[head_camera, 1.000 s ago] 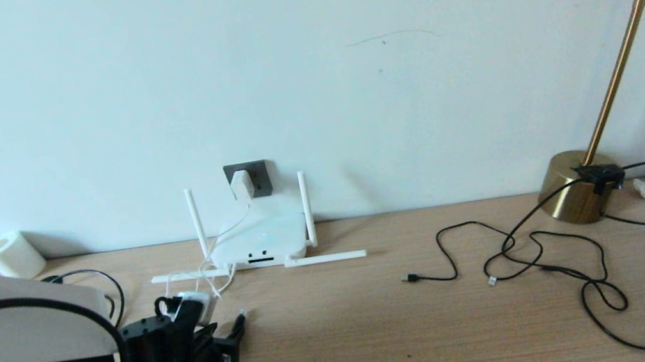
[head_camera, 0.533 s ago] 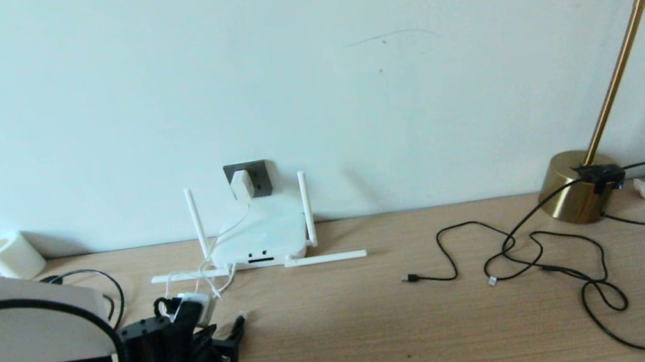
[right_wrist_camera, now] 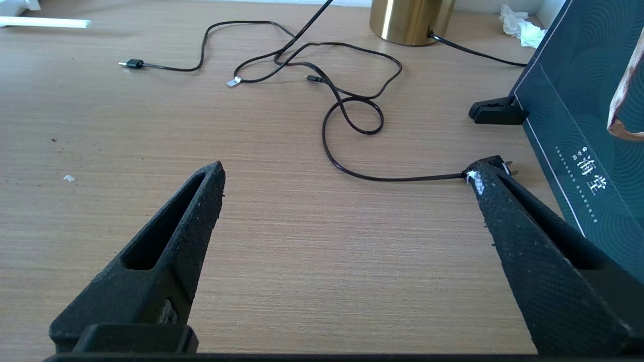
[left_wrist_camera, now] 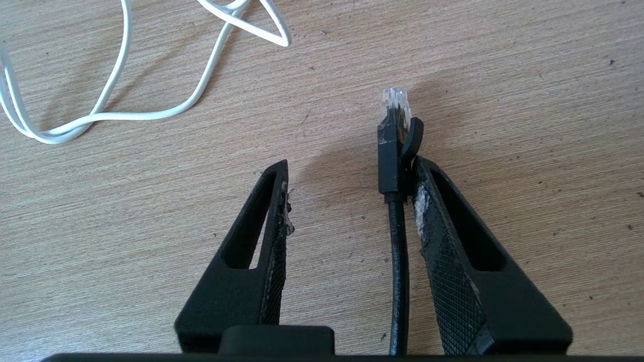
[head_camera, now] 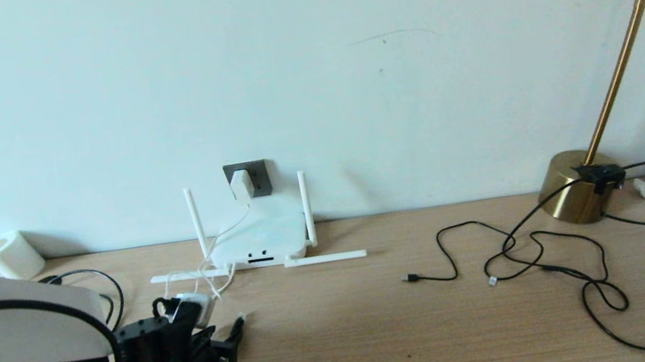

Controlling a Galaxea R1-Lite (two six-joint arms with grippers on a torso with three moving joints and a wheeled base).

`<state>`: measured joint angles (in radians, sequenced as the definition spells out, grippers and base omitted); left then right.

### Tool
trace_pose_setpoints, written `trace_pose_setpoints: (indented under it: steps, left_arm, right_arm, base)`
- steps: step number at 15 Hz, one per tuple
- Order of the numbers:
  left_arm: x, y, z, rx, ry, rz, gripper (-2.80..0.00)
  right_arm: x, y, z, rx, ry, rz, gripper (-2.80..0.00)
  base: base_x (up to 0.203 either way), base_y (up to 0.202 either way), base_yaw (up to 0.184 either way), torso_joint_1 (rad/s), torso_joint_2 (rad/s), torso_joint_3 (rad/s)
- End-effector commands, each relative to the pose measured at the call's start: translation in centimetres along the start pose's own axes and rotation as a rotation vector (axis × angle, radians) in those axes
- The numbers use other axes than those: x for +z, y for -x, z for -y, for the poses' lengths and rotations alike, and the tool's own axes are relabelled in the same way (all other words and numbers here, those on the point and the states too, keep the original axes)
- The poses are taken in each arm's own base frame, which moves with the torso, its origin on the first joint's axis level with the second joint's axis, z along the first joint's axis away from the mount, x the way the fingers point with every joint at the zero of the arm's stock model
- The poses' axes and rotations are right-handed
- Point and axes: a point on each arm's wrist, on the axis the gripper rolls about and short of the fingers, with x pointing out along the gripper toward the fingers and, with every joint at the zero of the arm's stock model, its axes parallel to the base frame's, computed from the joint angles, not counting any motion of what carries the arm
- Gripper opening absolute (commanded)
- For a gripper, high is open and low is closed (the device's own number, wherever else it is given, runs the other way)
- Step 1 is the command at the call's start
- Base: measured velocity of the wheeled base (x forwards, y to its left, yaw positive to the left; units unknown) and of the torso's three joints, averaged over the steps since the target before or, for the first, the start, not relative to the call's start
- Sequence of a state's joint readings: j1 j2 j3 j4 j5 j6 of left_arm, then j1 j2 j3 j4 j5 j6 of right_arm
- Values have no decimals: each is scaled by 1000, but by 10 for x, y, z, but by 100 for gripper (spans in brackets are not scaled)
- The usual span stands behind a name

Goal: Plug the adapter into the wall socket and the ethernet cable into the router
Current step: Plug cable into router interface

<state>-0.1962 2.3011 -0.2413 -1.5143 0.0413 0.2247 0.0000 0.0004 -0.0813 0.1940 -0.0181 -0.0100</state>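
Bench point(head_camera: 384, 326) of pale wood grain, set against a plain white wall.

Adapter point(head_camera: 242, 185): small white cube-shaped power plug, seated in the wall socket point(head_camera: 257, 175), a dark grey square plate on the wall just above the router. Its thin white cord point(head_camera: 221, 233) drops across the router top and loops onto the bench.

Router point(head_camera: 260, 239): flat white rounded box at the foot of the wall, two slim stick antennas upright, two lying flat on the bench, dark ports facing forward.

Ethernet cable point(left_wrist_camera: 397, 261): thick black cable ending in a black boot and clear connector point(left_wrist_camera: 395, 100), lying on the bench in front of and to the left of the router, well apart from it.

Left tool point(left_wrist_camera: 349, 173): low over the bench at the near left, fingers parted. The cable runs between them, its boot touching the inner face of one finger point(left_wrist_camera: 443, 236); the other finger stands clear of it.

Right tool point(right_wrist_camera: 347, 171): fingers spread wide, holding nothing, above bare bench at the right.

Other items: brass desk lamp point(head_camera: 582, 185) at the far right; thin black cables point(head_camera: 541, 256) with small plugs strewn before it; dark printed panel point(right_wrist_camera: 578, 125) on a black clip stand; white paper roll point(head_camera: 14, 256) at the far left by the wall.
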Motion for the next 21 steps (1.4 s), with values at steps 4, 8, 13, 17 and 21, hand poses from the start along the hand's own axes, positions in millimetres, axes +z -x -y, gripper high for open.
trace_pose_setpoints:
  steps: [4, 8, 13, 17, 21]
  left_arm:
    - [5, 5, -1, 5, -1, 27, -280]
    - [9, 9, -2, 10, -1, 45, -280]
    - [7, 8, -2, 8, 1, 37, -280]
    - [11, 10, -3, 6, 2, 55, -280]
    - [31, 26, -12, -13, 31, 76, -280]
  right_arm:
    - [0, 0, 0, 0, 1, -1, 0]
    - [0, 0, 0, 0, 1, -1, 0]
    - [0, 0, 0, 0, 1, 0, 0]
    - [0, 0, 0, 0, 1, -2, 0]
    - [0, 0, 0, 0, 1, 0, 0]
  base:
    - [0, 0, 0, 0, 0, 0]
    - [0, 0, 0, 0, 0, 0]
    - [0, 0, 0, 0, 0, 0]
    - [0, 0, 0, 0, 0, 0]
    - [0, 0, 0, 0, 0, 0]
